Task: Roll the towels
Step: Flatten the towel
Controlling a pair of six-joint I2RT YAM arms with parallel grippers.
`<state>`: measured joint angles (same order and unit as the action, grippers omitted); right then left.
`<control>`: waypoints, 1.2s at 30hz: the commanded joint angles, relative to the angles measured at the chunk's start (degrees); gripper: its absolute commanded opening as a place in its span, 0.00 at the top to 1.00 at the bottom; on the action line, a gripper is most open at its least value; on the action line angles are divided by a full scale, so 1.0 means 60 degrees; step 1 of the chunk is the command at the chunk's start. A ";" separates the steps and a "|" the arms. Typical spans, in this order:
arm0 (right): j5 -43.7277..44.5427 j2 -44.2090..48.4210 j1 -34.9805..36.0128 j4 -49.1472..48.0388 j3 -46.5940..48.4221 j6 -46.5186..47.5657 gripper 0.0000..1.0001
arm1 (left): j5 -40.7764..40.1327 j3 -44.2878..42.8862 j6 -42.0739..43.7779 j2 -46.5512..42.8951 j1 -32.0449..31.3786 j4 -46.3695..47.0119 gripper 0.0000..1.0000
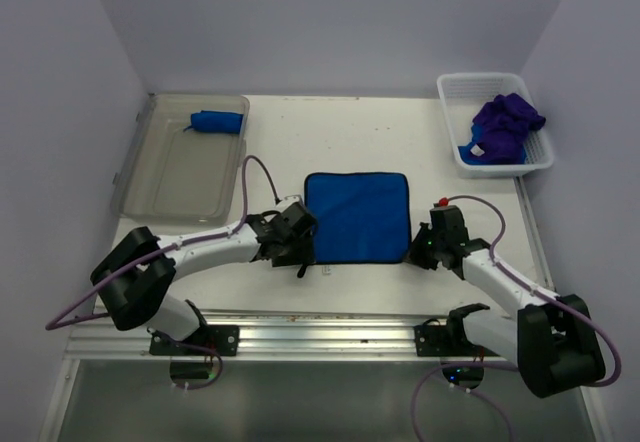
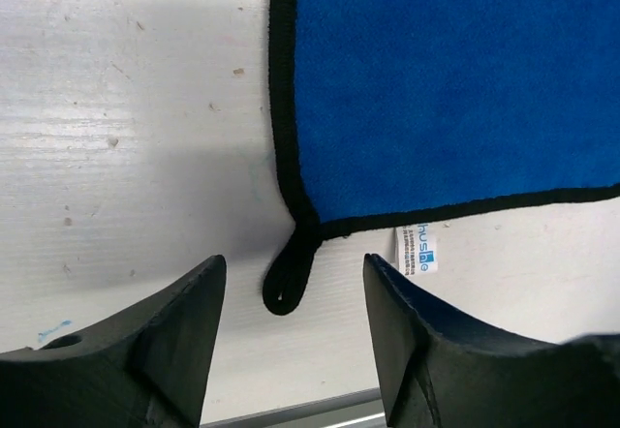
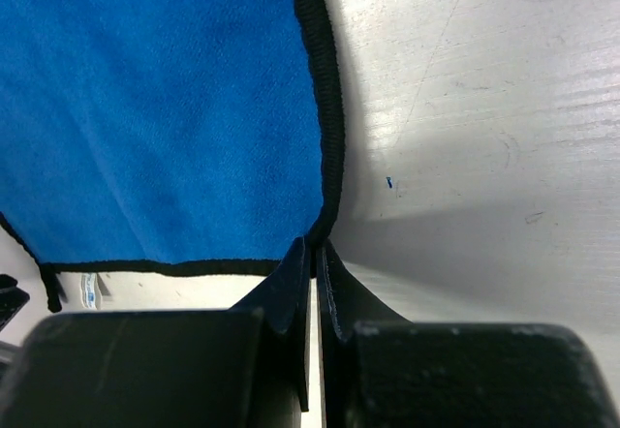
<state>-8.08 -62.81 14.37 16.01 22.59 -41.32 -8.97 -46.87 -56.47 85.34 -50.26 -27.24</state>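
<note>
One towel, right claw low pinching corner (left claw agape)

The top camera looks down from above and behind the arm bases over the whole white table. Each wrist camera sits low and close, facing forward between its own black fingers at a near corner of the flat royal-blue cloth towel, which all three views share.
</note>
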 commanded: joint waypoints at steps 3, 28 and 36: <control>0.0219 -0.0239 0.0036 0.0027 -0.0059 -0.0291 1.00 | 0.0074 -0.0039 -0.0066 0.0116 0.0027 0.0365 0.44; 0.1141 0.0536 0.0036 0.0891 0.0044 -0.0144 0.66 | -0.0218 -0.0464 -0.0843 0.1451 0.0012 0.0469 1.00; 0.0643 -0.0006 0.0036 0.0189 -0.0132 -0.0320 0.90 | -0.0292 -0.0523 -0.0784 0.1114 0.0012 0.0337 1.00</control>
<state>-4.29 -61.34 14.52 17.45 22.48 -42.92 -8.34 -50.24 -60.93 93.17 -50.26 -22.90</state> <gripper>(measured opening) 0.126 0.011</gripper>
